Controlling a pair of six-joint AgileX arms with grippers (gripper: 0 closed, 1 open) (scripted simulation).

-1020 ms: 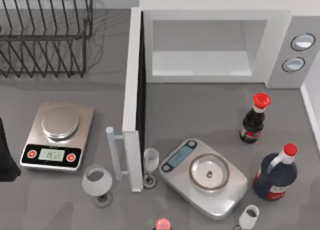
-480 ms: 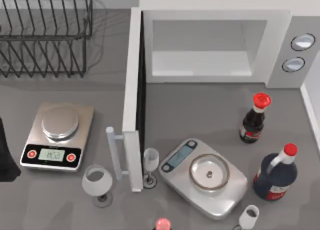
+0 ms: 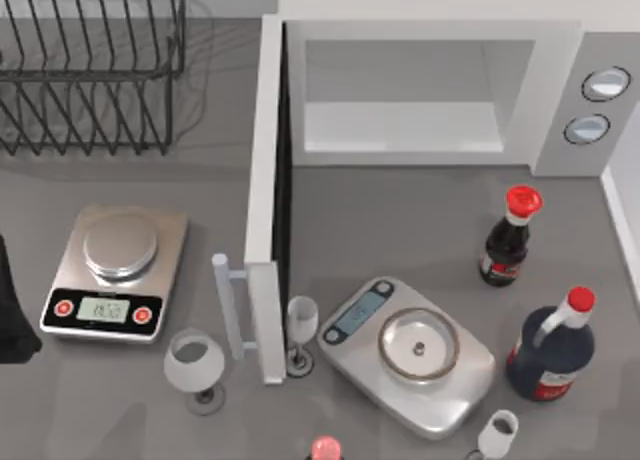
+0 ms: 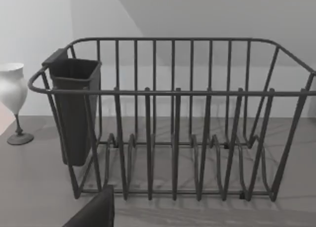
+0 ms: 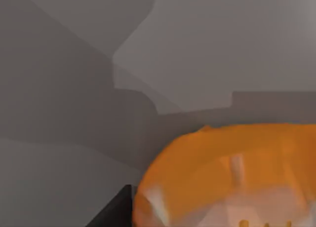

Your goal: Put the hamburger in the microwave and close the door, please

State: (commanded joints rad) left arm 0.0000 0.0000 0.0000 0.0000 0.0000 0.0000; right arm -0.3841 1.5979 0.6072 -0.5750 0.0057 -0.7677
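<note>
Hamburger (image 5: 232, 177) sits right under the right wrist cam, v. close — orange bun, pale filling at the lower edge. A dark finger tip (image 5: 113, 209) shows beside it, but you can't tell from that whether the right gripper has hold of the bun or how far apart its fingers are, so don't assume a grasp.

Microwave (image 3: 560, 100) is at the back of the table, cavity bare, dials on the grey panel at its right. Door (image 3: 266, 180) is swung fully out toward the front, edge-on from above, handle (image 3: 226, 305) on its left face. That leaves the cavity mouth clear, but the approach from the front-right is cluttered.

Left arm is a dark shape at the table's left edge, beside the scale (image 3: 115, 270). Its cam looks at the wire dish rack (image 4: 173, 118) with the dark cutlery cup (image 4: 74, 108), a wine glass (image 4: 11, 94) off to the side; finger state can't be told. My read: it's idle for now, but it's on the handle side, so likely the one to push the door shut.

Watch outs — small glass (image 3: 300, 325) is just beside the door's free end on the inner side, and a wider glass (image 3: 192, 365) is near the handle. Second scale (image 3: 410, 350) and two bottles (image 3: 510, 235) clutter the floor in front of the cavity, so bring the bun in high.

Progress: early, I'd say; bun not in, door not shut.
</note>
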